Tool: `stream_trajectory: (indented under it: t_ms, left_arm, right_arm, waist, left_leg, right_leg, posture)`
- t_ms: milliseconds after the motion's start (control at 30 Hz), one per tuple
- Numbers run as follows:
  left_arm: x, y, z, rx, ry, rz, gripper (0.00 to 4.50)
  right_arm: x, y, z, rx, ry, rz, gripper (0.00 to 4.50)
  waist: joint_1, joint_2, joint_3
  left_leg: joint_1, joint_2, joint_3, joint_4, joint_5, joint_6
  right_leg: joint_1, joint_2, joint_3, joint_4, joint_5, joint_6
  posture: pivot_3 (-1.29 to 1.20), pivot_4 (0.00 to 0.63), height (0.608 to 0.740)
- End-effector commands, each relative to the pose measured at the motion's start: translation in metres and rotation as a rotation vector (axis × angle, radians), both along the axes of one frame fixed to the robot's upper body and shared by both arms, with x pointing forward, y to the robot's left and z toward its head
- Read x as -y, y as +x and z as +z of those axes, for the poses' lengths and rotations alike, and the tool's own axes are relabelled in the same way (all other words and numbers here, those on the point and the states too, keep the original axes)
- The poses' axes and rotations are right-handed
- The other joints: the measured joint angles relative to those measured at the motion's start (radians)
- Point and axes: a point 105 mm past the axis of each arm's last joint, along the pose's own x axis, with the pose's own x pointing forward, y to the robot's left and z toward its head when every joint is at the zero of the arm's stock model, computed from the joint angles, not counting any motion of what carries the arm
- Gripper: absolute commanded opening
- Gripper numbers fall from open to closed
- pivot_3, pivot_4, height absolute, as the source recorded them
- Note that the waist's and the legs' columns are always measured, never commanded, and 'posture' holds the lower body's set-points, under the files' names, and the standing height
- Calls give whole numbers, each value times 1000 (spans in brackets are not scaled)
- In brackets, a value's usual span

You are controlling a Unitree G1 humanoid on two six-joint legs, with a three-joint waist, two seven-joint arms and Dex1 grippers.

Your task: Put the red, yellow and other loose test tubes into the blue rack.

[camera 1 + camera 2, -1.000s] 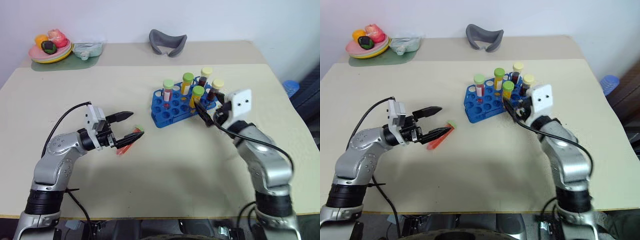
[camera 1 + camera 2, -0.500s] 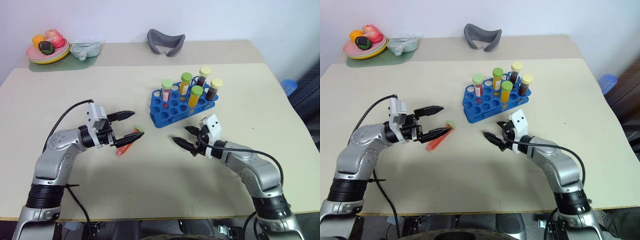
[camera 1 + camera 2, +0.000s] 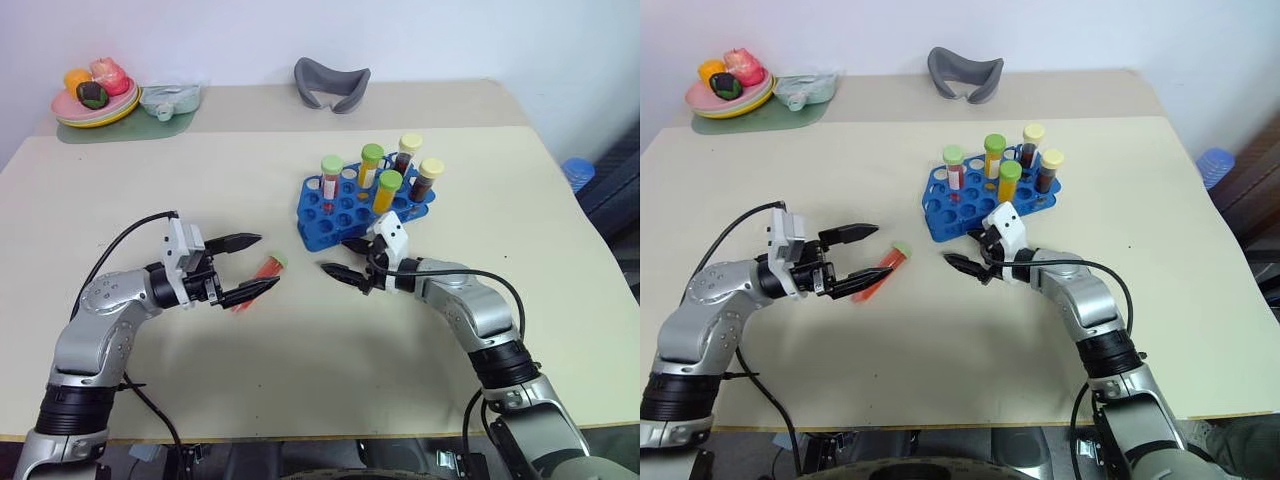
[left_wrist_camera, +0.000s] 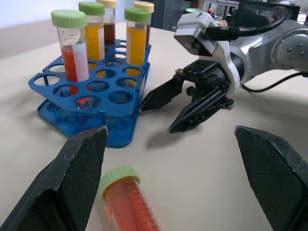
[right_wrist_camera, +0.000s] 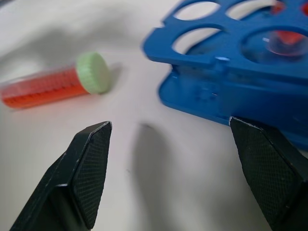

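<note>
Pale beige surface fills the frame from the bottom edge up to a white wall. Nearest you, left of centre, the left claw stands released, its two black fingers either side of the red-orange test tube, which lies flat, pale green cap toward the rack. Expect it to be light, rigid and slick plastic that rolls readily; you would do best to pinch the clear barrel just below the cap, across its width. Right of centre, the right claw is also released and empty, fingertips pointing at the tube from just beside the blue rack. It stands close to the path between tube and rack, so mind a collision. Five capped tubes already stand upright toward the rack's far side; the near holes look free. In the upper left sit a plate of toy food and a green mat; top centre, a grey curved piece.
</note>
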Motion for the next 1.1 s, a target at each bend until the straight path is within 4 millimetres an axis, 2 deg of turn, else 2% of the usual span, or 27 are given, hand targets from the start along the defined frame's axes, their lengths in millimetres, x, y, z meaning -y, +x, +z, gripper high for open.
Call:
stream_trajectory:
  t_ms: [33,133,233,300,433,533,700,800,900,1100]
  left_arm:
    - [-3,-4,11,45,-5,10,4377]
    - [-2,-5,11,43,-5,15,4377]
    - [-2,-6,10,38,-4,17,4377]
    - [-3,-7,9,33,-1,17,4377]
    - [-7,-3,7,26,19,26,4377]
    - [-16,-1,6,15,50,32,4377]
    - [-49,-1,7,-46,176,77,4377]
    - [-54,-3,11,-86,203,108,4377]
    - [-62,-3,17,-118,253,181,4377]
    - [-53,-6,43,-163,260,221,4377]
  right_arm:
    - [-13,5,19,89,26,35,3980]
    - [-16,4,24,113,32,51,3980]
    - [-9,-10,37,136,69,84,3980]
    - [-2,-24,42,160,75,113,3980]
    - [26,-54,49,245,39,111,3980]
    - [39,-77,56,297,13,140,3980]
    - [57,-109,56,334,-115,270,3980]
    - [56,-117,51,345,-179,368,3980]
    - [53,-117,49,336,-198,419,3980]
    - [54,-108,59,348,-163,469,3980]
  waist:
    - [2,0,0]
    - [3,0,0]
    - [5,0,0]
    - [9,0,0]
    - [18,0,0]
    - [20,0,0]
    - [12,-1,0]
    - [12,-1,0]
    - [12,-2,1]
    - [15,-4,2]
  left_leg:
    - [0,0,0,0,0,0]
    - [0,0,0,0,0,0]
    - [-1,0,0,0,0,0]
    - [-1,0,0,-1,0,0]
    - [-1,0,0,-1,0,0]
    - [0,0,0,-1,0,0]
    - [0,0,0,-2,0,0]
    - [1,0,0,-1,0,0]
    - [1,0,0,-2,0,0]
    - [1,0,0,-1,0,0]
  right_leg:
    - [0,0,0,0,0,0]
    - [0,0,0,0,0,0]
    - [0,0,0,0,0,0]
    - [0,0,0,-1,0,0]
    - [0,0,-1,-1,0,0]
    - [0,0,0,-1,0,0]
    - [0,0,0,-1,0,0]
    - [2,0,0,-3,0,0]
    - [2,0,0,-3,0,0]
    - [2,0,-1,-3,0,0]
  posture:
    - [0,150,740]
    - [0,150,740]
    - [0,150,740]
    - [0,150,740]
    - [0,150,740]
    - [0,150,740]
    - [0,150,740]
    - [0,150,740]
    - [0,150,740]
    - [0,150,740]
